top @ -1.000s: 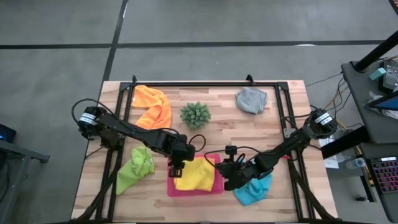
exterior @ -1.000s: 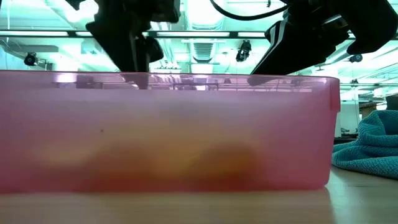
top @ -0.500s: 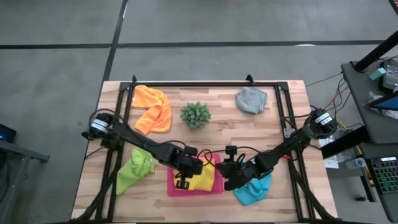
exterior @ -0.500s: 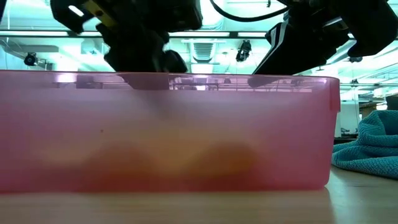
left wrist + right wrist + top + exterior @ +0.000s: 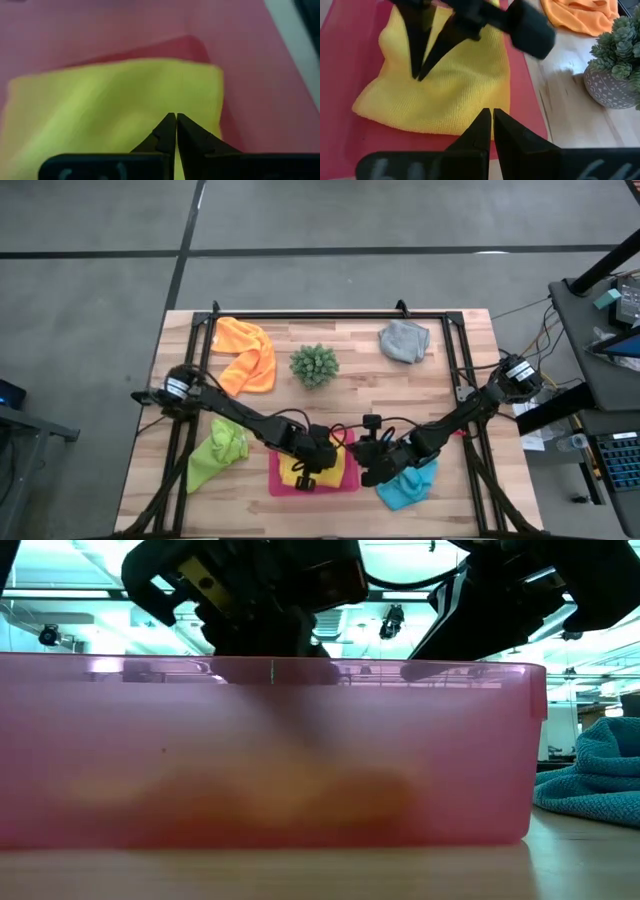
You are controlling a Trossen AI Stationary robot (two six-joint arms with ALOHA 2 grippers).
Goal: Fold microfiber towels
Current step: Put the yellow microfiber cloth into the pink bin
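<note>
The step in hand looked like work on the yellow towel (image 5: 322,464), which lay in the pink tray (image 5: 346,483) near the front edge of the counter (image 5: 360,385). The left tool (image 5: 176,131) was down over it with its fingers pressed together; whether they pinched any cloth could not be told. The right tool (image 5: 491,125) hovered at the tray's right side, also closed and holding nothing. In my judgement the next move called for the left tool to catch or press a fold cleanly without dragging the whole cloth across the tray.

The yellow towel looked soft and finely ribbed, lying roughly rectangular but with rounded, slightly puffed edges, not yet a crisp fold. The light blue towel (image 5: 408,486) lay bunched just right of the tray, the lime green towel (image 5: 216,452) crumpled to its left, the orange towel (image 5: 246,352) far left and the grey towel (image 5: 404,340) far right, all unfolded.
</note>
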